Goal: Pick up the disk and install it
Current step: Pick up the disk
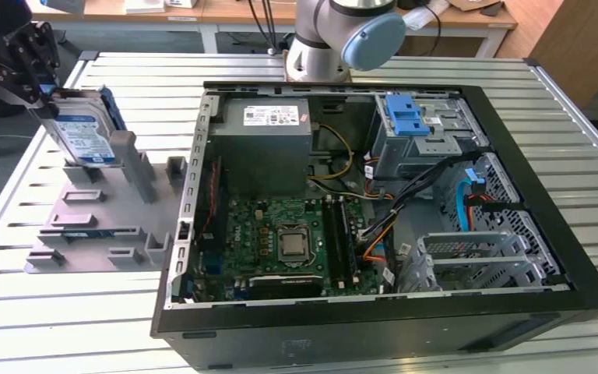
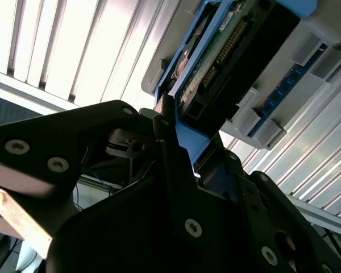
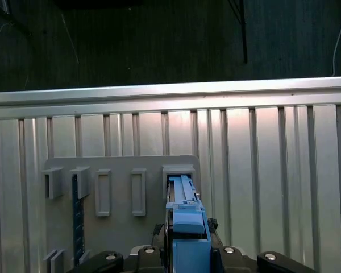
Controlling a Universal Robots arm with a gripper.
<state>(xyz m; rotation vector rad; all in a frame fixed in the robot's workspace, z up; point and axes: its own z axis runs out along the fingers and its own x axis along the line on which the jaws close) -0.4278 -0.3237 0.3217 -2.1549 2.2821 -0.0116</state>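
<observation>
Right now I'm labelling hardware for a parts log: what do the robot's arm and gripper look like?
The arm is a silver-grey tube with a pale blue round joint cap. The gripper is black, built of angular linked plates dotted with silver screws.

The exterior view looks down steeply from high over the slatted table (image 1: 579,156) and across the open computer case (image 1: 382,312). It sees the gripper (image 1: 50,89) from afar, at the exterior view's left. The first wrist view sits just above the gripper, facing down along the disk (image 3: 184,219) to the grey holder (image 3: 119,170) beneath it. The second wrist view looks from close behind the fingers (image 2: 166,136) at the disk's circuit-board face. All three views share the disk, holder and table slats.
</observation>
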